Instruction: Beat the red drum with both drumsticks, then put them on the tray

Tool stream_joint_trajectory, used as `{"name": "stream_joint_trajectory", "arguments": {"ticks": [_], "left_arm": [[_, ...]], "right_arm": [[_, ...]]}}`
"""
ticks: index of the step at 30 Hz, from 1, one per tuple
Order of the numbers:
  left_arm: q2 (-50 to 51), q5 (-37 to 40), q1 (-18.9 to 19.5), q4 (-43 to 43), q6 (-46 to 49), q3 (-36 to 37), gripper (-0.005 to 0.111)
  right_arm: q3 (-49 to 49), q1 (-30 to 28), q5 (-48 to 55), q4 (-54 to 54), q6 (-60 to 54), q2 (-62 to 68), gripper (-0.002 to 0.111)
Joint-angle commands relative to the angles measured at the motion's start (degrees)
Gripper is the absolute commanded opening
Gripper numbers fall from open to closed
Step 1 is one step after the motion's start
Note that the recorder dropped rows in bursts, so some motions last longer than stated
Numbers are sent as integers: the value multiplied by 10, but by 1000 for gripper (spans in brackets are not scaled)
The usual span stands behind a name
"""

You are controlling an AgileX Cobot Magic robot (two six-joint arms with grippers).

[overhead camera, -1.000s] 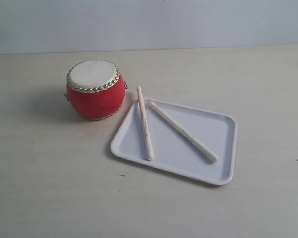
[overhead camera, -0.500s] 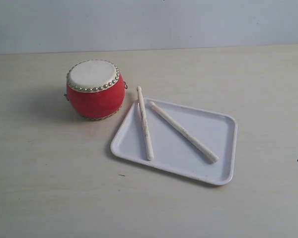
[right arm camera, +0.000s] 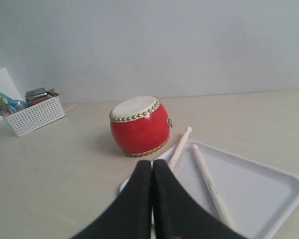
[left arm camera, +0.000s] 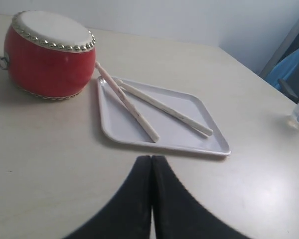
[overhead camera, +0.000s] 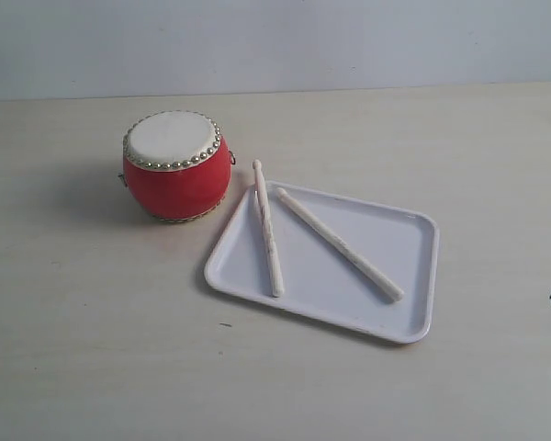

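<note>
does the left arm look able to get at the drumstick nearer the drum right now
Probably yes: only bare table lies between the left gripper and that drumstick, which lies uncovered on the tray. The jaws are shut, so they must open first.

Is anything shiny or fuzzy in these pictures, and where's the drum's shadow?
Exterior view: the red drum casts a soft shadow to its left on the table. Left wrist view: a pale sheen on the table beside the tray. Right wrist view: the dark fingers, pressed together, look blurry-edged.
</note>
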State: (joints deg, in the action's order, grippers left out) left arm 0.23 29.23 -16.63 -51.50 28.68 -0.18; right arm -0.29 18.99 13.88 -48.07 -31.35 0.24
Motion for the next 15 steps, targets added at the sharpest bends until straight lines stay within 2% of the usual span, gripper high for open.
{"name": "stream_joint_trajectory", "arguments": {"ticks": [1,2,4,10,15], "left_arm": [[-2,-99,2,133,-235,2,0],[-2,-113,2,202,-314,2,0],[-2,-116,2,308,-405,2,0],[-2,-121,2,404,-395,2,0],[-2,-117,2,419,-372,2,0]], "right_arm": [[3,-3,-1,5,-1,-2,0],[3,-3,-1,5,-1,-2,0],[3,-3,-1,5,-1,-2,0],[3,-3,-1,5,-1,-2,0],[3,-3,-1,5,-1,-2,0]]}}
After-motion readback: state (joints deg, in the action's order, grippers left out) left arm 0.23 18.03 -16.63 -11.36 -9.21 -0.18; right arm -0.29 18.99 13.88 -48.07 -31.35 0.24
